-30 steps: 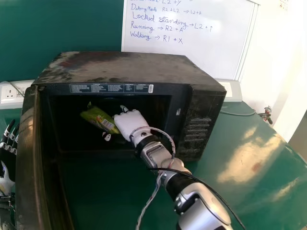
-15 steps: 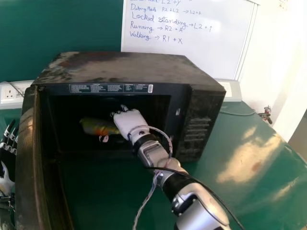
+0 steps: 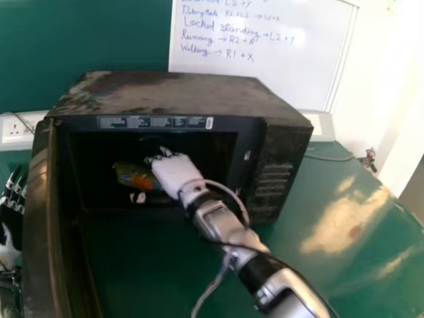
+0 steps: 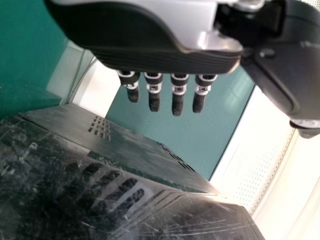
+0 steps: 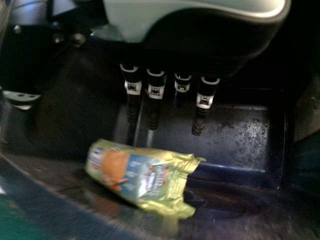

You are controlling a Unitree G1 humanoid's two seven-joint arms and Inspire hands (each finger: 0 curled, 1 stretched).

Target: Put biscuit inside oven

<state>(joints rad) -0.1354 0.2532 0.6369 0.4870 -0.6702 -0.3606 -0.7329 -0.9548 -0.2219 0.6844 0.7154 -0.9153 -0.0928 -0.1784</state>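
My right hand (image 3: 175,173) reaches in through the front of the black oven (image 3: 185,96), beside the green biscuit packet (image 3: 134,177). In the right wrist view the biscuit packet (image 5: 135,175) lies on the oven floor (image 5: 235,175), apart from the straight fingers of my right hand (image 5: 154,107), which hold nothing. My left hand (image 3: 10,202) is at the far left, outside the oven door; in the left wrist view the left hand (image 4: 178,95) has its fingers extended above the dark door surface.
The open oven door (image 3: 41,225) stands on the left side. The green table (image 3: 344,218) extends to the right of the oven, with a cable on it. Behind are a whiteboard (image 3: 258,59) and a wall socket (image 3: 14,130).
The packet has turned over and come down flat, leaving the right hand's fingers. The right hand has shifted slightly to the left and its fingers have straightened. The left hand has stayed put.
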